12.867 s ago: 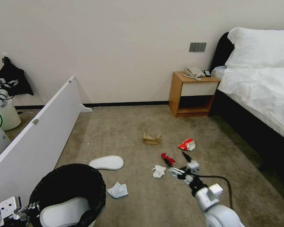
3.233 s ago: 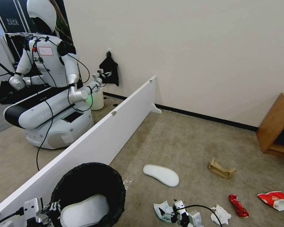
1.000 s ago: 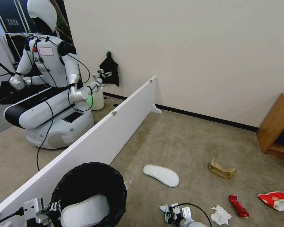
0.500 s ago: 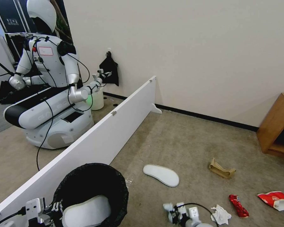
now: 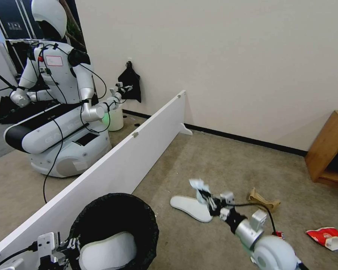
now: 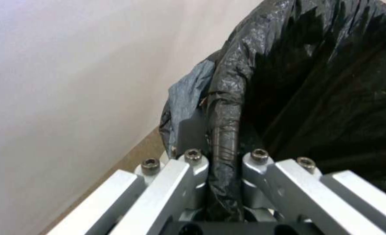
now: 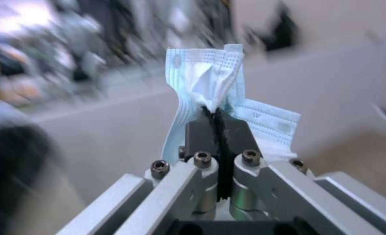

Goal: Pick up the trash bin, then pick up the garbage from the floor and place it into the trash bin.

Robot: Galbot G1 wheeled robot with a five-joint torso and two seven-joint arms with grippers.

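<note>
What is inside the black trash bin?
A flat white slipper lies inside the trash bin. The black bag hides whatever might be under the slipper. The left hand grips the bin's rim.

Slipper [image 5: 108, 250] in bin [image 5: 101, 210] (another [image 5: 189, 207] rightward).

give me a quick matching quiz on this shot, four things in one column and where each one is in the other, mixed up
Things:
1. face mask
2. trash bin
3. slipper with no arm over it
4. red-and-white crushed cup

Places:
A. lying inside the bin
B. on the carpet at the far right
C. pinched in the right gripper, off the floor
D. rim clamped by the left gripper

Pairs: 1-C, 2-D, 3-A, 4-B
</note>
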